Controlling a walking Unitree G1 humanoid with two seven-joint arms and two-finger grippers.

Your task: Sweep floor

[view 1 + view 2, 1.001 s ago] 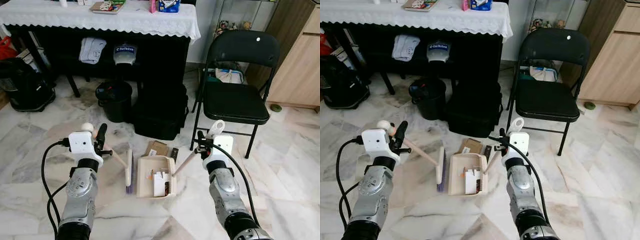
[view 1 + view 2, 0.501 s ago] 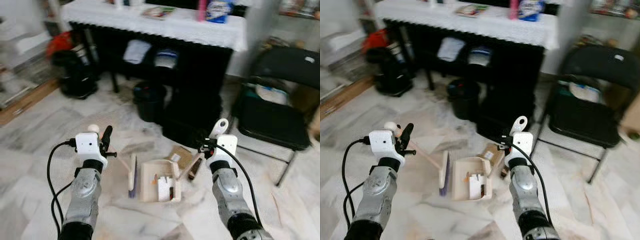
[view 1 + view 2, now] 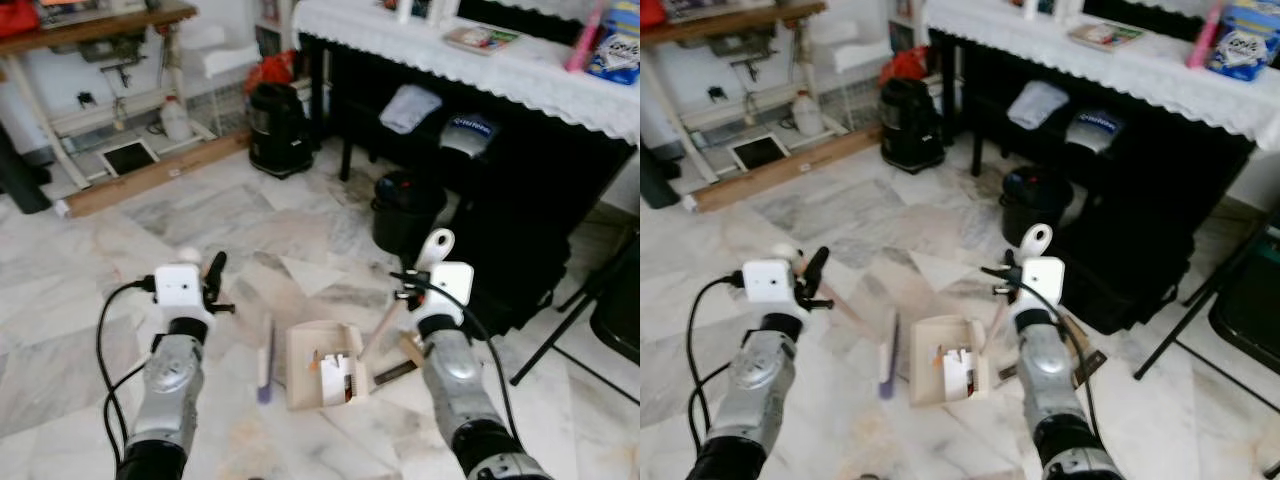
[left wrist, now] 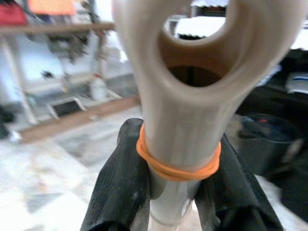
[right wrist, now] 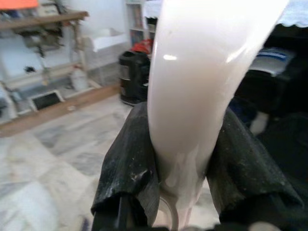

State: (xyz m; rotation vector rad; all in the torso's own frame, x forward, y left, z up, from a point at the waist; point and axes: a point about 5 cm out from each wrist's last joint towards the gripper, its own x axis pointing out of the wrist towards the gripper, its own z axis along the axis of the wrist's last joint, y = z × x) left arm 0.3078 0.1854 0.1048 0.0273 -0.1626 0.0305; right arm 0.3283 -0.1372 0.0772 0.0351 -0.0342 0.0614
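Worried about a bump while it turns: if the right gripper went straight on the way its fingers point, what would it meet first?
Probably the black bin; the right gripper, shut on the dustpan handle, points roughly there. Depth is unclear.

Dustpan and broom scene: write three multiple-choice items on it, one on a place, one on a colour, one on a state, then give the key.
1. Where does the dustpan sit?
A. on the floor between the two arms
B. on the white-clothed table
C. on the wooden shelf

2. What colour is the band around the broom handle?
A. blue
B. orange
C. green

3. What is the right gripper doing?
A. hanging open
B. shut on the dustpan handle
C. pressing on the black bin

Key: 1 A, the eye views show it on the marble floor between the arms. 2 B, the left wrist view shows an orange band above the left gripper. 3 B, both black fingers clamp the pale handle.
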